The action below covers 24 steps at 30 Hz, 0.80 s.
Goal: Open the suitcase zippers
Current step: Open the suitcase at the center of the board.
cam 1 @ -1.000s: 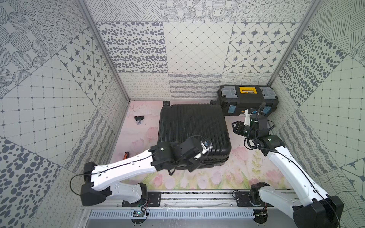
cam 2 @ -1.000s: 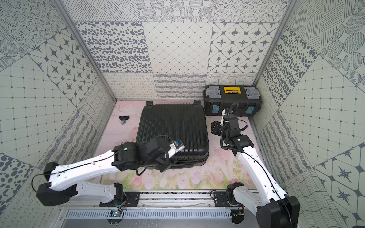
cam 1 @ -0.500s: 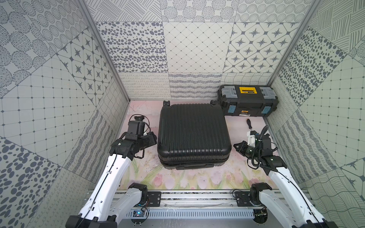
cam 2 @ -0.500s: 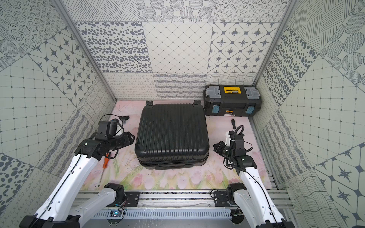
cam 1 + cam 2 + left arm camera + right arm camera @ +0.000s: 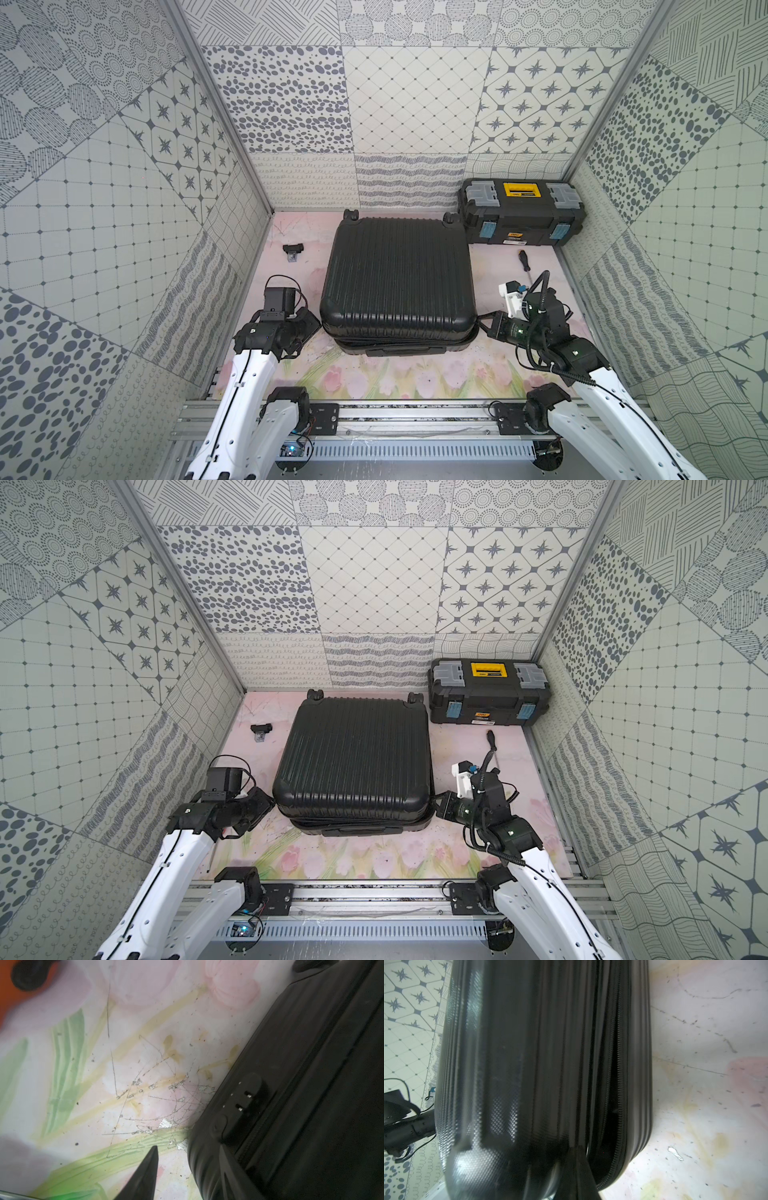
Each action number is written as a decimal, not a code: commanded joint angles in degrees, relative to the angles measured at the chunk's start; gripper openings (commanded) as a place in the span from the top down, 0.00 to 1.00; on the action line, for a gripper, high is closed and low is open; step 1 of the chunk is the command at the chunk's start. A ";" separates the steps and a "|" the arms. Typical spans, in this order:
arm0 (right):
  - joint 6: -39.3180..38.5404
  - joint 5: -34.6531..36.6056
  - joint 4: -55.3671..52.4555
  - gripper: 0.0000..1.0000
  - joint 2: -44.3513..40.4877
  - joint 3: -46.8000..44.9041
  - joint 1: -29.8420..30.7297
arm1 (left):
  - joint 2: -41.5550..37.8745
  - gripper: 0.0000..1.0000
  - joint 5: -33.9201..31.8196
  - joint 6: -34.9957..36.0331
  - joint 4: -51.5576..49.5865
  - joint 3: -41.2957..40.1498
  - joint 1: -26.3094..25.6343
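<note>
Hovering at the near left corner, left gripper (image 5: 188, 1148) shows jaws apart; large black ribbed hard-shell suitcase (image 5: 397, 282) lies flat on floral mat (image 5: 415, 374); thin black zippers (image 5: 618, 1084) run straight away from right gripper (image 5: 575, 1153), pinched closed at near right corner seam; right arm nearer.

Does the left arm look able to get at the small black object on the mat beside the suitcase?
Probably yes: the small black object lies on open mat beyond the left arm, clear of the suitcase, nothing between them.
</note>
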 commanded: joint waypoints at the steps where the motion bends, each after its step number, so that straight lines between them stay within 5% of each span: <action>1: 0.98 -0.89 4.56 1.00 1.28 2.68 1.57 | -1.81 0.64 9.49 -9.61 8.05 -5.98 0.52; 6: 0.55 -0.97 4.74 1.00 1.95 2.26 1.66 | -6.28 0.72 12.94 -15.34 15.65 -11.34 0.60; 15: -0.09 -1.74 5.13 1.00 1.33 0.49 1.72 | -7.88 0.70 16.04 -19.89 33.70 -13.89 0.55; 24: -0.41 -2.64 5.84 1.00 3.44 0.92 1.76 | -7.18 0.98 19.92 -21.83 43.01 -12.53 -0.35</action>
